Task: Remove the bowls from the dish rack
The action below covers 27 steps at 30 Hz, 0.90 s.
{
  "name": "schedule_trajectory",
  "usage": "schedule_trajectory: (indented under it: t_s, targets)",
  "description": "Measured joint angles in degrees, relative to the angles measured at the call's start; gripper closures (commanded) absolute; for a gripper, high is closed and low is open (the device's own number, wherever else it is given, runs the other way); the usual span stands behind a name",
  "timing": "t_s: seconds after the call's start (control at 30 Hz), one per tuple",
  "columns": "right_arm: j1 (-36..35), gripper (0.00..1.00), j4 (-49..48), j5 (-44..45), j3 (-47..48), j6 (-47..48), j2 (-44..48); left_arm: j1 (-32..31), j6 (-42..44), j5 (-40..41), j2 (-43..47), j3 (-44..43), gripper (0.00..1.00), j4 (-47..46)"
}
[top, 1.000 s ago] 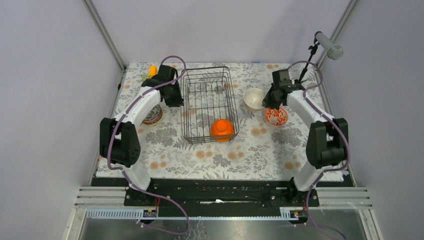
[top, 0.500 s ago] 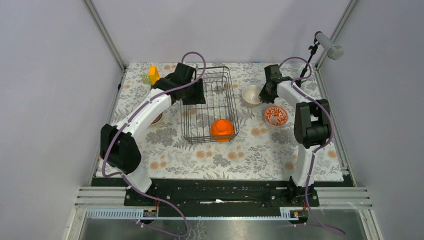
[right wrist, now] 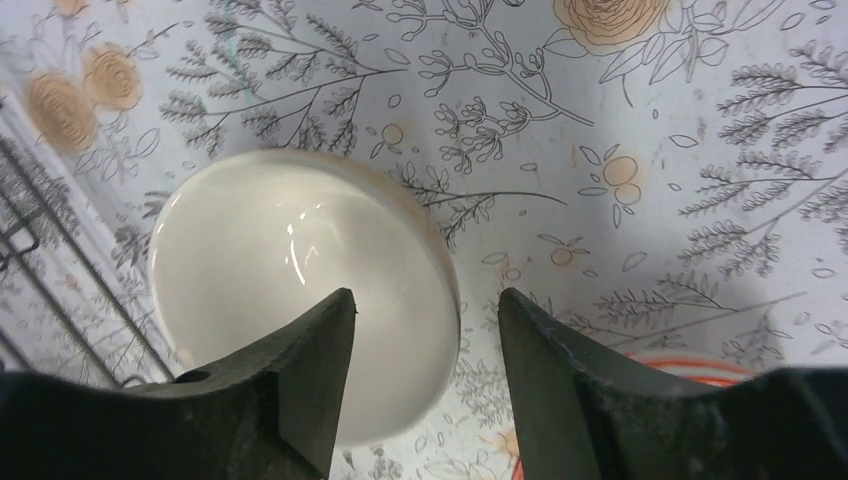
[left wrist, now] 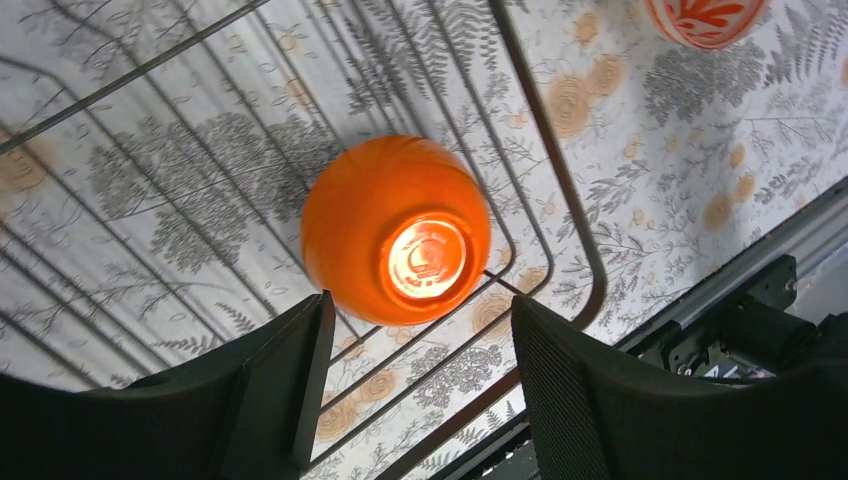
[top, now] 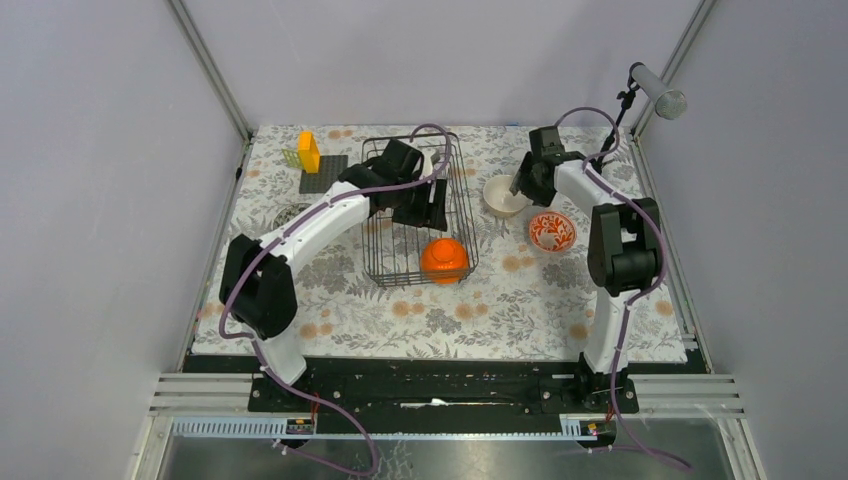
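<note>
Left gripper (left wrist: 420,308) has its jaws spread apart and empty, hanging right over the orange bowl (left wrist: 395,230), which sits upside down in the near right corner of the dish rack (top: 385,255). Right gripper (right wrist: 425,310) is spread wide too, straddling the rim of the plain beige bowl (right wrist: 290,300) without pinching it. That one sits upright on the flowery table (top: 500,300) just right of the rack, with the red-and-white bowl (top: 552,231) near it.

Red-patterned bowl (left wrist: 706,18) cut by top edge, dish rack (left wrist: 545,150) partly framed
</note>
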<state>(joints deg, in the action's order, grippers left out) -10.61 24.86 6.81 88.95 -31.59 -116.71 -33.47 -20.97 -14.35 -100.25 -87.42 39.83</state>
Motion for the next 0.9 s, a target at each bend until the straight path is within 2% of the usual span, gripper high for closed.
schedule_trajectory:
  t_s: [0.1,0.2,0.33,0.53,0.7,0.9]
  targets:
    - [0.0,0.15,0.0,-0.3,-1.6,1.6,3.4,-1.0,0.4,-1.5,-0.4,0.0,0.38,-1.1]
    - [-0.2,0.10,-0.1,-0.1,-4.4,3.5,9.3,-1.4,0.9,-2.1,-2.0,0.0,0.44,-1.5]
    - [-1.0,0.09,-0.1,0.2,-7.6,5.6,17.4,-1.4,2.0,-2.1,-4.2,0.2,0.50,-1.5]
    - [-2.8,0.08,-0.1,-0.3,-12.6,7.2,27.7,-1.6,3.6,-1.8,-5.0,1.2,0.52,-1.4]
    - [-3.9,0.08,-0.1,-0.9,-15.1,8.0,32.2,-1.7,3.6,-1.1,-6.5,1.3,0.54,-1.4]
    - [-4.0,0.07,0.0,-1.9,-16.0,8.7,33.0,-1.8,3.6,-0.8,-8.6,1.3,0.57,-1.3]
